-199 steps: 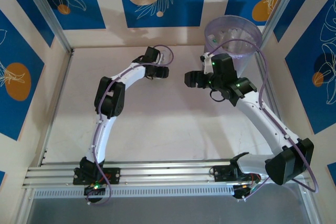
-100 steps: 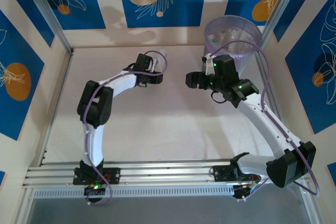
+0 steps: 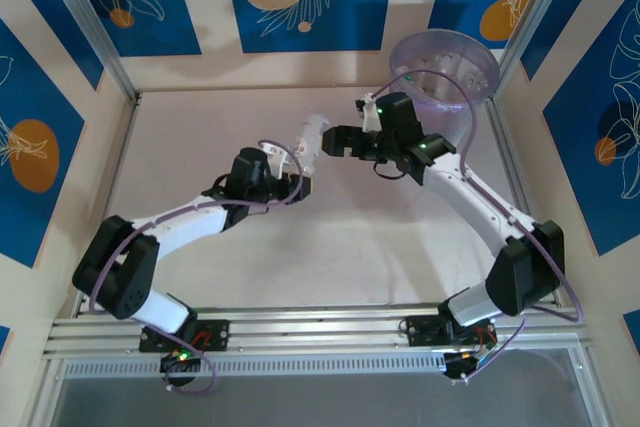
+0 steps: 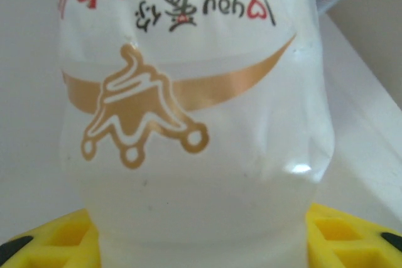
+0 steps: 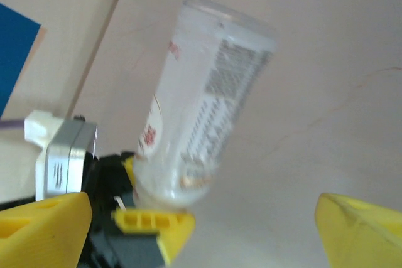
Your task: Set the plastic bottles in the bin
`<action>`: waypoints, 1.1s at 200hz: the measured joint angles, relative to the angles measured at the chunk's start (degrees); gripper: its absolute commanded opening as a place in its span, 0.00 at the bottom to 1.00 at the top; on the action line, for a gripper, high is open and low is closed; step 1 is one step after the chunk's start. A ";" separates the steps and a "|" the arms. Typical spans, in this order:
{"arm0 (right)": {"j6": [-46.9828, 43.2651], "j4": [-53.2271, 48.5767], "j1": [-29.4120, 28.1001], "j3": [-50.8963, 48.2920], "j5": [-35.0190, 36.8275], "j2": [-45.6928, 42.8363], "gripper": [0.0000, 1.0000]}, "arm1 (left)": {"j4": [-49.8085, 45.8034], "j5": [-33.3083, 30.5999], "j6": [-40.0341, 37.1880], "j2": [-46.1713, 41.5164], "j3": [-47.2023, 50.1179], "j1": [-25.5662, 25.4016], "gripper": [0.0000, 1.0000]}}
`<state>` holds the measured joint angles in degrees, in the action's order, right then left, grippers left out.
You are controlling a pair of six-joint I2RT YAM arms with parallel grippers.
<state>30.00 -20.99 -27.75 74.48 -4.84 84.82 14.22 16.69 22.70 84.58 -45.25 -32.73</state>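
Whitish-label bottle (image 3: pixel 311 137) is clamped in my left pincer (image 3: pixel 296 169), long axis pointing up-right toward my right pincer (image 3: pixel 330 141), spread wide just beside it, nearer the bin (image 3: pixel 488 82).

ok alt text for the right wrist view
A clear plastic bottle with a whitish label, tilted, gripped at one end by the left end effector above the pale table. The right end effector is open, its yellow fingers wide at the bottom corners.
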 measured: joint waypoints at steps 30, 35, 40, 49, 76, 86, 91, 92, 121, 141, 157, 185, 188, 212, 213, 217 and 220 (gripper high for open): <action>1.95 2.62 -0.74 2.80 -1.70 4.85 0.97 | 1.90 1.49 0.15 -3.85 2.36 -1.36 0.35; 2.23 2.91 -0.74 3.04 -1.88 5.42 0.97 | 2.10 1.62 0.13 -4.26 2.38 -1.44 0.35; 2.60 3.23 -0.74 3.17 -1.99 5.95 0.97 | 2.40 1.77 0.00 -4.63 2.38 -1.46 0.36; 3.17 3.78 -0.74 3.45 -2.29 6.80 0.97 | 2.95 1.97 -0.17 -5.11 2.38 -1.49 0.36; 4.33 4.42 -1.01 4.61 -3.37 9.22 0.92 | 2.91 2.27 -0.28 -5.27 2.38 -1.57 0.36; 4.63 4.94 -1.25 4.85 -3.63 9.75 0.88 | 2.91 2.40 -0.39 -5.25 2.38 -1.73 0.37; 4.81 5.33 -1.42 5.03 -3.78 10.01 0.85 | 2.99 2.49 -0.52 -5.25 2.38 -1.86 0.37; 4.81 5.35 -1.44 5.05 -3.80 10.05 0.84 | 3.02 2.49 -0.50 -5.25 2.38 -1.90 0.36; 6.21 7.10 -2.10 5.55 -5.11 11.15 0.68 | 3.37 2.38 -0.63 -5.20 2.38 -2.12 0.37; 6.67 7.43 -2.14 5.88 -5.64 11.58 0.58 | 3.39 1.81 -0.63 -5.01 2.38 -2.12 0.47; 6.29 7.23 -2.12 6.21 -5.68 11.85 0.53 | 3.39 1.29 -0.55 -4.96 2.38 -2.16 0.74; 4.13 5.09 -2.14 8.85 -5.60 11.85 0.50 | 4.33 1.25 -0.24 -5.27 2.58 -2.67 1.00; 3.74 4.81 -2.12 9.35 -5.51 11.85 0.50 | 4.37 1.25 -0.31 -5.40 2.67 -2.67 1.00; -0.31 3.67 -1.64 13.88 -3.04 11.63 0.47 | 3.28 0.96 -0.28 -8.04 3.32 -2.71 1.00; -0.48 3.67 -1.60 14.01 -2.86 11.58 0.46 | 3.23 0.96 -0.28 -8.15 3.32 -2.71 1.00; -1.46 3.78 -1.44 14.53 -2.14 11.39 0.45 | 2.82 0.85 -0.28 -8.83 3.37 -2.71 1.00; -2.12 3.85 -1.29 14.82 -1.53 11.13 0.44 | 2.49 0.85 -0.28 -9.40 3.39 -2.71 1.00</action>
<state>27.88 -17.15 -29.04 89.30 -6.37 95.94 16.71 17.54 22.41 75.18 -41.87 -35.44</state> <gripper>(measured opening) 0.600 0.998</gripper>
